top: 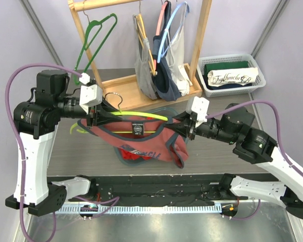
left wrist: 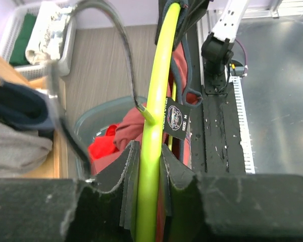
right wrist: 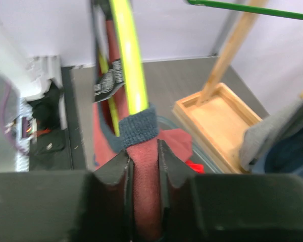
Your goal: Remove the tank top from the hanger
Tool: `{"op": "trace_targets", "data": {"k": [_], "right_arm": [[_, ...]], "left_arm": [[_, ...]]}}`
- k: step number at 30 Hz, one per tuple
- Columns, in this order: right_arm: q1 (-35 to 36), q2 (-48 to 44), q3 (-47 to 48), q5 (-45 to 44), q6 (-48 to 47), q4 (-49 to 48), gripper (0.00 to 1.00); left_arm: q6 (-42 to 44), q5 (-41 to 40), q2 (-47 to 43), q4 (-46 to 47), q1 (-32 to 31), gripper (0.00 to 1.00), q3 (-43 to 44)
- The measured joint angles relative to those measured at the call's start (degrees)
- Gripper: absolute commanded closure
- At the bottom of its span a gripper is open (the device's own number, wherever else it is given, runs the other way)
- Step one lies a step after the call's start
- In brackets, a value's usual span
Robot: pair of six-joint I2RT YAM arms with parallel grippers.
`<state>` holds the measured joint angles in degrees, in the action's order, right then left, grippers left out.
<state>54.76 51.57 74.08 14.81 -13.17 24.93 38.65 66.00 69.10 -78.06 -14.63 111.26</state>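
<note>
Two holds: left gripper (left wrist: pixel 149 161) clamps the stiff hanger (left wrist: pixel 159 75); right gripper (right wrist: pixel 144 156) pinches the strap (right wrist: pixel 140 127) of the limp, light tank top (top: pixel 156 141) at the hanger's end.

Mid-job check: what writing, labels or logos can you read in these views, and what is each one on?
No text reads cleanly.
On the folded white cloth in the basket: dark script lettering, too ornate to read.
On the tank top: a chest print, pale letters folded over, unreadable.
On the black neck label: a round emblem and small print, blurred.
</note>
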Motion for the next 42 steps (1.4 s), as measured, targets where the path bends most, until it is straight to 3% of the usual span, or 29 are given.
{"op": "trace_targets", "data": {"k": [1,6,9,13,19,25,36,40,42], "right_arm": [[0.1,-0.4,-1.4,-1.4,0.5,-1.6,0.59],[-0.8,0.0,-3.3,-12.9,2.9,-7.3,0.29],[-0.9,0.5,-2.9,-17.0,3.6,-8.8,0.20],[-0.9,1.1,-1.2,-20.9,3.9,-9.6,0.17],[-0.9,-1.6,-1.5,-23.0,6.5,-10.4,0.19],[-0.9,-5.2,-6.3,-23.5,12.4,-14.2,0.26],[-0.9,4.4,-8.4,-22.3,23.8,-26.1,0.37],[-1.0,5.0,-8.4,-21.3,25.4,-27.7,0.51],[-1.2,5.0,-8.3,-20.4,26.0,-28.6,0.62]], "left_arm": [[-0.5,-0.6,0.0,0.0,0.0,1.00,-0.1],[-7.1,-6.2,-0.4,2.1,0.1,1.00,-0.5],[-10.8,-11.0,-0.2,5.2,0.1,1.00,0.0],[-13.2,-15.6,1.8,8.0,0.1,1.00,3.4],[-14.5,-17.6,6.6,11.1,0.1,1.00,10.7],[-14.5,-16.0,7.2,10.6,0.1,1.00,11.5],[-13.9,-15.5,6.6,9.2,0.1,1.00,11.4],[-13.4,-15.5,6.4,8.3,0.1,1.00,11.4],[-12.9,-15.4,6.4,8.0,0.1,1.00,11.4]]}}
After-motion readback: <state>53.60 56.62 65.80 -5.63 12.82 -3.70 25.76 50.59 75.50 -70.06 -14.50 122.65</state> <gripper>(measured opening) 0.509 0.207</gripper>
